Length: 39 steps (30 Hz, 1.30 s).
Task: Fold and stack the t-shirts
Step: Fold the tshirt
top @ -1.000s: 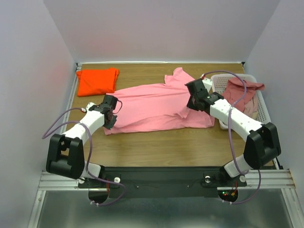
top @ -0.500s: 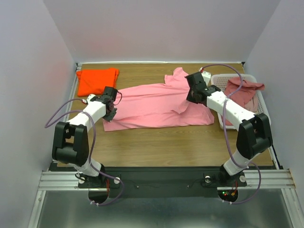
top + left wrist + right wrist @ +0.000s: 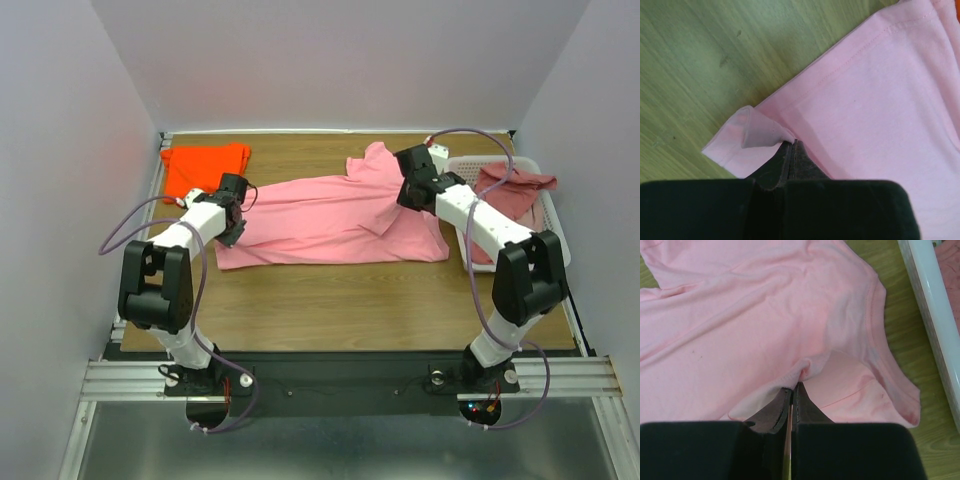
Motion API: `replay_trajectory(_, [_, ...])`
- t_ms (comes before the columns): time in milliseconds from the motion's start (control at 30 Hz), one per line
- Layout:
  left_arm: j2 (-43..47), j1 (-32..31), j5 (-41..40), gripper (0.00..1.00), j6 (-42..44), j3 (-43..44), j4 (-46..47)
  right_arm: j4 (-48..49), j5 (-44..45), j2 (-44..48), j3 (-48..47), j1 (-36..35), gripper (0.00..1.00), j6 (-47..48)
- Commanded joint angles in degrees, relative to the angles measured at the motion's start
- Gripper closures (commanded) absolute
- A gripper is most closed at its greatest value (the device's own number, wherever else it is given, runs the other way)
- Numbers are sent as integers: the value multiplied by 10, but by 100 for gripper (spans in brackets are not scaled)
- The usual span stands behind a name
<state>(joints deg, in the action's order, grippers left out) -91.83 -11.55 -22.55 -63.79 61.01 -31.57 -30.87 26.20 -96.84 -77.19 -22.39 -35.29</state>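
Left wrist, pink t-shirt (image 3: 880,110) in left pincer (image 3: 794,146)

The pink t-shirt (image 3: 320,215) and orange t-shirt (image 3: 205,170) are plain, the table (image 3: 350,290) brown wood-grain, the basket (image 3: 929,310) white.

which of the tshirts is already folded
The orange t-shirt at the far left corner; the pink t-shirt lies spread out, the dusty-rose one heaped in the basket.

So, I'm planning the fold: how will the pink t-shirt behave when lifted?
Probably floppy: the pink t-shirt puckers where the right gripper pinches it. Likely light, since the left gripper holds its curled hem corner with a thin pinch. It would probably sag between the grips.
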Motion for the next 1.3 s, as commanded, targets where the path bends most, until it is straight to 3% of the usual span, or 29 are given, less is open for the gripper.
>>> replay_trajectory(0, [-35,6,-19,100,27,38,7,24,23,-13,-37,8,100,13])
replay_trajectory(400, [-87,21,-10,100,45,56,41,26,13,-89,-84,31,100,24])
replay_trajectory(500, [-104,21,-3,63,58,73,40,26,4,-109,-101,33,100,29])
replay_trajectory(533, [-106,22,-2,29,60,76,40,25,-5,-121,-112,36,100,32])
replay_trajectory(567, [-106,22,-2,2,63,77,40,26,-10,-128,-118,37,97,35])
replay_trajectory(633, [-104,22,-2,2,72,78,40,25,-15,-137,-128,39,88,36])
replay_trajectory(733, [-91,22,2,2,86,84,37,25,-47,-153,-154,42,50,52])
replay_trajectory(833, [-70,22,2,2,99,82,34,25,-69,-138,-150,42,26,64])
replay_trajectory(1033, [-11,21,8,2,123,56,34,29,-160,-85,-76,41,12,72])
replay_trajectory(1100, [10,21,27,2,130,32,46,48,-236,-75,-40,42,0,70])
replay_trajectory(1133, [17,20,42,2,132,9,53,58,-285,-74,-28,41,0,68])
replay_trajectory(1267, [41,12,80,2,145,-51,120,98,-338,-89,-2,42,0,56])
